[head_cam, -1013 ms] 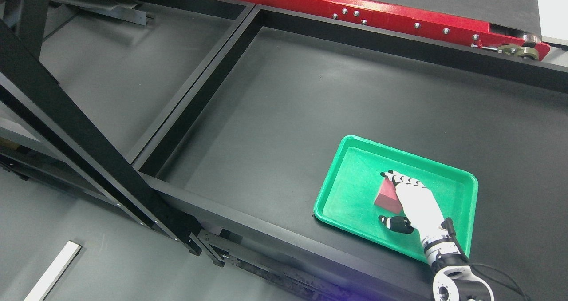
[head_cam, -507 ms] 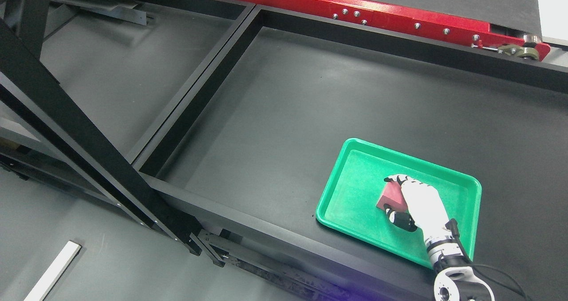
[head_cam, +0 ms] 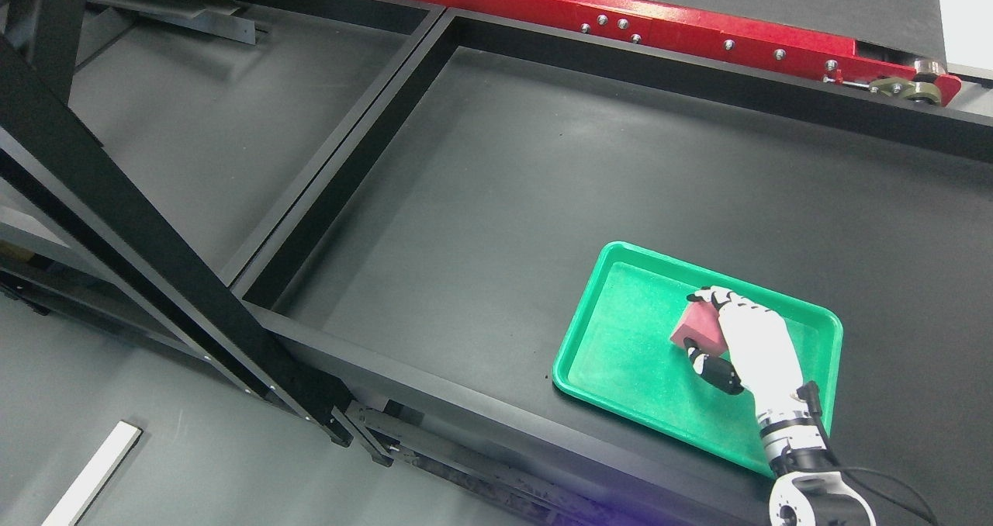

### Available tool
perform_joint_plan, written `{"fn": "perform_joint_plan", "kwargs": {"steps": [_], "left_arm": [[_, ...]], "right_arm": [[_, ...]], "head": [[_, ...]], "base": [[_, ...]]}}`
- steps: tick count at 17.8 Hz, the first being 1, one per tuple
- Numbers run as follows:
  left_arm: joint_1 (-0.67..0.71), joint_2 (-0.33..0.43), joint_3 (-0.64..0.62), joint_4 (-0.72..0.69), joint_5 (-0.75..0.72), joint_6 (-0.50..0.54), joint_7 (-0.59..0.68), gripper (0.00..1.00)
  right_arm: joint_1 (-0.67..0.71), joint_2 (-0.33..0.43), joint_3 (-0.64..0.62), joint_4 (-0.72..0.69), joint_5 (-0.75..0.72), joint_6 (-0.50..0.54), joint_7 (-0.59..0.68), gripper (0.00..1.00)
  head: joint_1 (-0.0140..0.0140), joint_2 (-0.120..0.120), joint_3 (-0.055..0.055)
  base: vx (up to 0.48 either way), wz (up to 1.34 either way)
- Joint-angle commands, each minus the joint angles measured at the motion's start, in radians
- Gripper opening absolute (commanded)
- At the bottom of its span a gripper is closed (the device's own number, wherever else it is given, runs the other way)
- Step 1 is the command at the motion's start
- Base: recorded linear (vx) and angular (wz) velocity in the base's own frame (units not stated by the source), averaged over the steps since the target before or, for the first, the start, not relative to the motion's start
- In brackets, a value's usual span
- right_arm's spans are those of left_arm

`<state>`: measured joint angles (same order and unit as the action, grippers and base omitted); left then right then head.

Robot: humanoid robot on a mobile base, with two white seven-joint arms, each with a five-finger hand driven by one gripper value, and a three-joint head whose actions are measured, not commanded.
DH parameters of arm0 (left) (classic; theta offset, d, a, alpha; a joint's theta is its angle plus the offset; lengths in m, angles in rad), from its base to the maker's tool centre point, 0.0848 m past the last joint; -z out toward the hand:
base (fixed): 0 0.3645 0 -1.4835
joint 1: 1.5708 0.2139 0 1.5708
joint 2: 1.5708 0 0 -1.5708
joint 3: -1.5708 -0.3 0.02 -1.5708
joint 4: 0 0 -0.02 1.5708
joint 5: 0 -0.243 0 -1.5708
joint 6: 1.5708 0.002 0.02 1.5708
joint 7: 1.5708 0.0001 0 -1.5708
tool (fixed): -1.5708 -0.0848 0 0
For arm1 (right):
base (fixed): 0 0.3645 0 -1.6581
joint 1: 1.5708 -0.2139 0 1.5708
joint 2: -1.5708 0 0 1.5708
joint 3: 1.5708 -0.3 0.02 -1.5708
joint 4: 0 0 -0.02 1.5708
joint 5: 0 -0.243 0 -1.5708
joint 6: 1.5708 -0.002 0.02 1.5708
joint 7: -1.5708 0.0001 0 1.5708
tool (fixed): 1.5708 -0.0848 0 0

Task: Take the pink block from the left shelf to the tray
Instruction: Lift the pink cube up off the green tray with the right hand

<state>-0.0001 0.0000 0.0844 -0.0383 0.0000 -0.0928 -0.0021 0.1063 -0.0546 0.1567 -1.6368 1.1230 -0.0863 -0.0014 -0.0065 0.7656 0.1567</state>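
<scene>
At the far left, one pale flat strip (head_cam: 91,473) lies on the grey floor, down at seven o'clock. Just above it a heavy black metal beam (head_cam: 147,247) runs diagonally, matte and square-edged, one of the frame pieces of the shelf structure. Moving right, two recessed bays show, both lined with a dull, dark, rubbery-looking surface: a left bay (head_cam: 209,146) and a larger right bay, the worktop (head_cam: 543,177), split by a black rail (head_cam: 349,146). Along the top, from twelve toward two o'clock, one glossy red bar (head_cam: 621,14) carries a scatter of small silver bolts and ends in a metal roller fitting.

Now the action, at four o'clock: one green tray (head_cam: 621,340), plastic, rectangular with rounded corners and a raised lip, its floor finely speckled. In it, toward its right half, sits one pink block (head_cam: 702,328), a matte, flat-faced piece. The right robot hand (head_cam: 725,340), white shell with black fingertips, comes in from five o'clock and clasps the block: fingers curled over its top edge, thumb pressed at its lower side. Whether the block rests on the tray floor or hangs just above it, I cannot tell.
</scene>
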Motion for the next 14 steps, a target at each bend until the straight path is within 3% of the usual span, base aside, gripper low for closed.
{"fn": "perform_joint_plan", "kwargs": {"steps": [1, 4, 14], "left_arm": [[-0.011, 0.017, 0.0, 0.0, -0.002, -0.001, 0.001, 1.0], [-0.011, 0.017, 0.0, 0.0, -0.002, -0.001, 0.001, 1.0], [-0.011, 0.017, 0.0, 0.0, -0.002, -0.001, 0.001, 1.0]], "right_arm": [[0.013, -0.019, -0.026, -0.051, 0.0, -0.007, -0.363, 0.02], [0.016, -0.034, -0.028, -0.072, 0.0, -0.007, -0.474, 0.02], [0.019, -0.028, -0.06, -0.086, -0.003, -0.006, -0.519, 0.02]], "head": [[0.0, 0.0, 0.0], [0.0, 0.0, 0.0], [0.0, 0.0, 0.0]], "base": [[0.0, 0.0], [0.0, 0.0], [0.0, 0.0]]}}
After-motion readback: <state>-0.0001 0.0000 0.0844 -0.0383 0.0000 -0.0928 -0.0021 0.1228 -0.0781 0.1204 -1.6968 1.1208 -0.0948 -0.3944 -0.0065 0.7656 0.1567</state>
